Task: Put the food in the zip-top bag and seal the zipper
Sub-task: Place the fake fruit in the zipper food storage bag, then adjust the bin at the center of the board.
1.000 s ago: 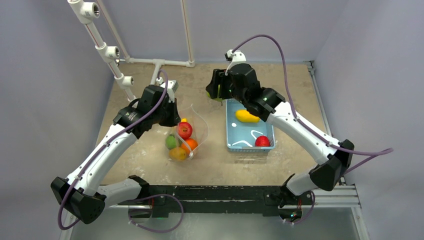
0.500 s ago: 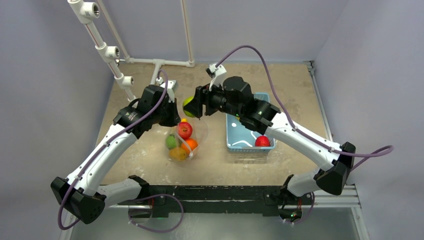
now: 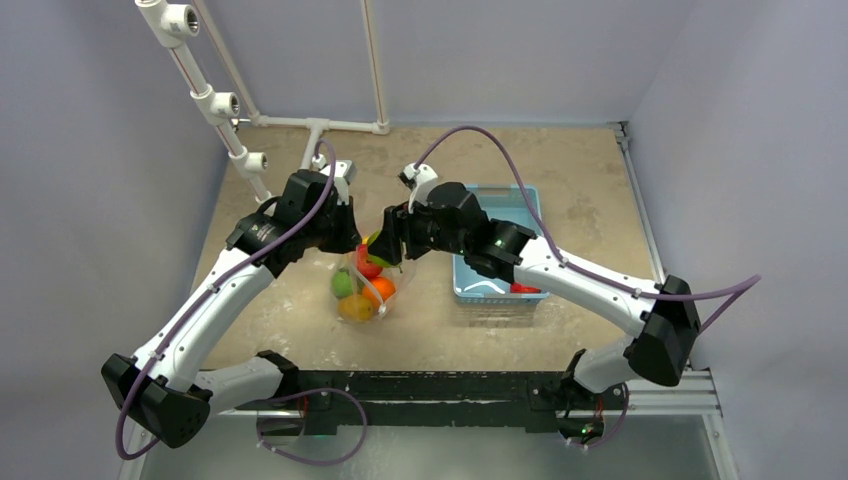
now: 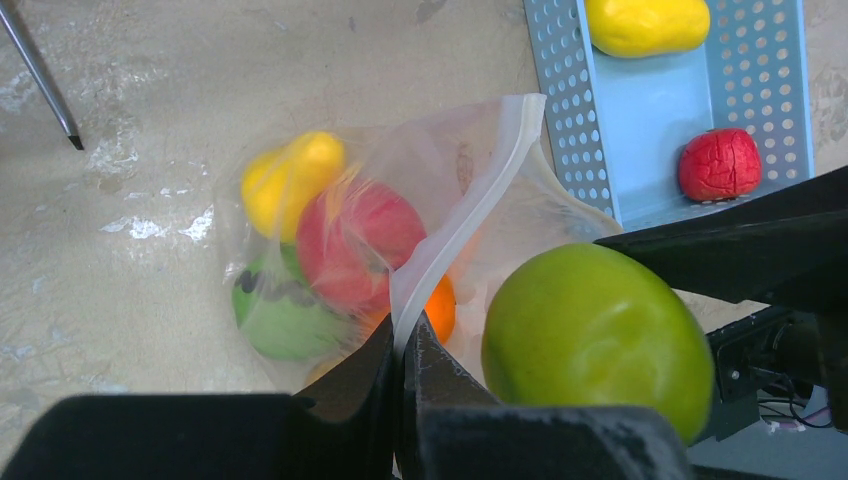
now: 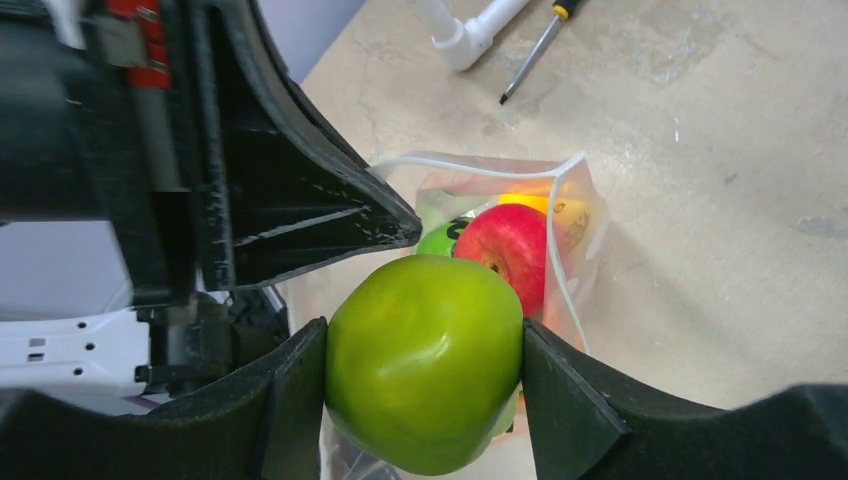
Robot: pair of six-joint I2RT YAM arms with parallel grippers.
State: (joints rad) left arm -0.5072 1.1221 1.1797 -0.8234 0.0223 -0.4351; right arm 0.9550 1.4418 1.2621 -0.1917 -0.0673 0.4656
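The clear zip-top bag (image 3: pixel 392 262) stands open at table centre, holding a red apple (image 4: pixel 355 240), a yellow fruit (image 4: pixel 290 180), a dark-striped green fruit (image 4: pixel 275 310) and an orange one (image 4: pixel 440 310). My left gripper (image 4: pixel 400 345) is shut on the bag's whitish zipper (image 4: pixel 470 210) and holds the mouth up. My right gripper (image 5: pixel 425 365) is shut on a green apple (image 5: pixel 425 360), right over the bag's mouth (image 3: pixel 378 242). A yellow fruit (image 4: pixel 645 25) and a red fruit (image 4: pixel 718 163) lie in the light-blue basket (image 3: pixel 510 205).
White pipe fittings (image 3: pixel 215 100) stand at the back left. A screwdriver (image 5: pixel 535 45) lies on the table beyond the bag. The basket sits just right of the bag, under my right arm.
My right gripper has carried the green apple leftward from the basket's far end to just above the bag's mouth. The left gripper has held still on the bag.
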